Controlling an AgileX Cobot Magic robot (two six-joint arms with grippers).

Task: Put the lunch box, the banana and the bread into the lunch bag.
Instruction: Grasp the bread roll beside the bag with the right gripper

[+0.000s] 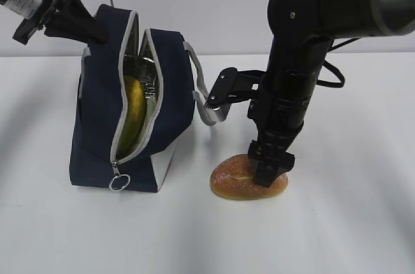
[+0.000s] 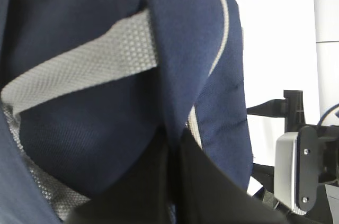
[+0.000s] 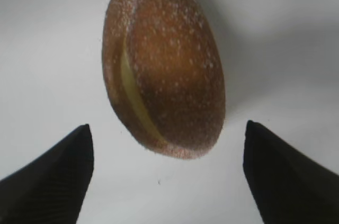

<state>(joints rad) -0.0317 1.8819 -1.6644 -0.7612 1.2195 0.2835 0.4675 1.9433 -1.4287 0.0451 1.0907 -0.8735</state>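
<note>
- Bread (image 1: 248, 182) lies on the white worktop (image 1: 337, 222), just right of the bag (image 1: 130, 105) and a little nearer the front edge.
- Right end effector (image 1: 271, 180) points down over the roll's right end; in the exterior view its tip overlaps the crust, though contact cannot be told.
- Right wrist view shows both black fingers (image 3: 50, 181) spread wide apart, with the bread (image 3: 167, 65) ahead of them and nothing between them.
- Bag stands upright towards the worktop's left side, its zipper open from the top down to the ring pull (image 1: 119, 182), with silver lining showing inside.
- Banana (image 1: 133, 115) stands on end inside the bag, its yellow skin visible through the opening.
- Left end effector (image 1: 91, 28) is at the bag's top left edge.
- Left wrist view shows its dark fingers (image 2: 159, 192) closed on a fold of navy bag (image 2: 79, 128) fabric beside a grey strap (image 2: 79, 65).
- Lunch box can be partly seen inside the bag, beside the banana.
</note>
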